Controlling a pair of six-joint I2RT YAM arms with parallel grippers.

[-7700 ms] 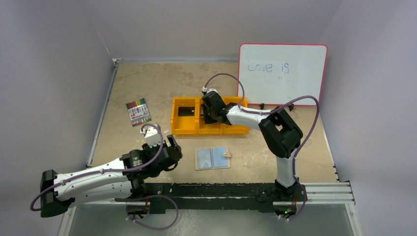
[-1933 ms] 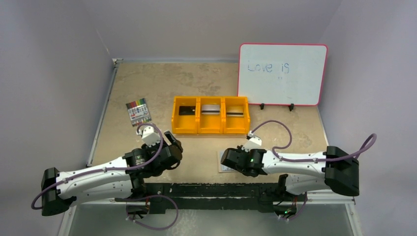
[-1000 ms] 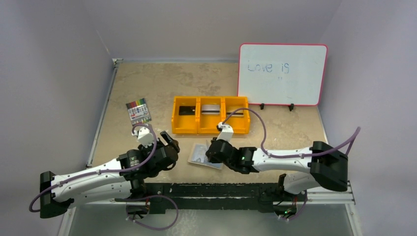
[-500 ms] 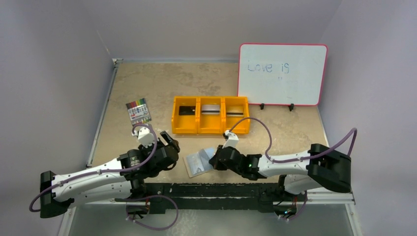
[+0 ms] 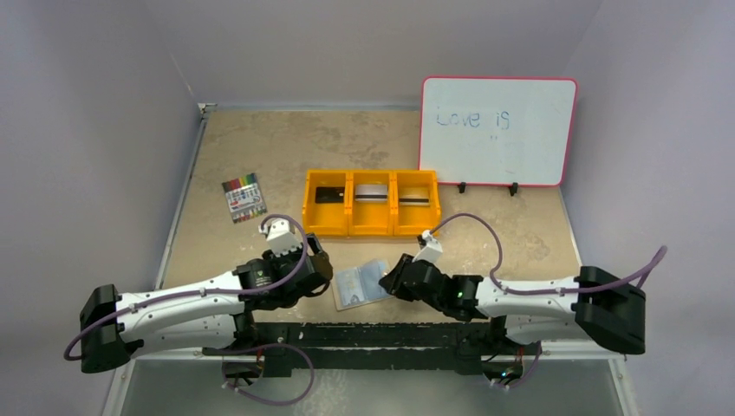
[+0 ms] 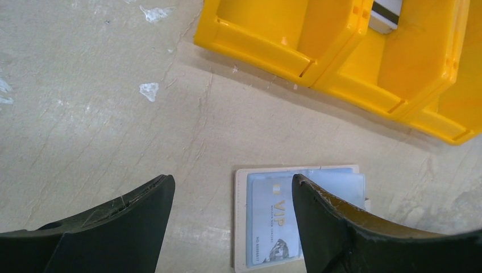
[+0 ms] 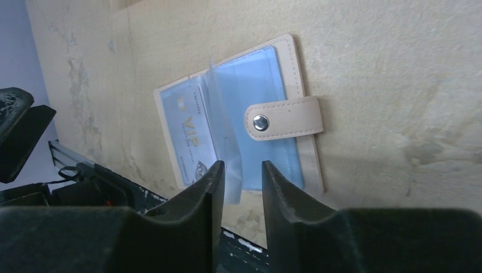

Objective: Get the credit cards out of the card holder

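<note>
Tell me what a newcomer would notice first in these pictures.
The bright orange tray mid-table stands out, with cards in its three compartments. Behind it on the right stands a whiteboard reading "Love is". Near the front edge, the card holder lies open between the left gripper and the right gripper, a VIP card showing inside.

Right claw apparently nearer card holder (image 5: 362,285)

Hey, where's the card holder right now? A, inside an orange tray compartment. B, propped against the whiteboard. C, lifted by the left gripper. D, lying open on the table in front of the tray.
D: the card holder lies spread open, flat on the table, on the near side of the orange tray.
</note>
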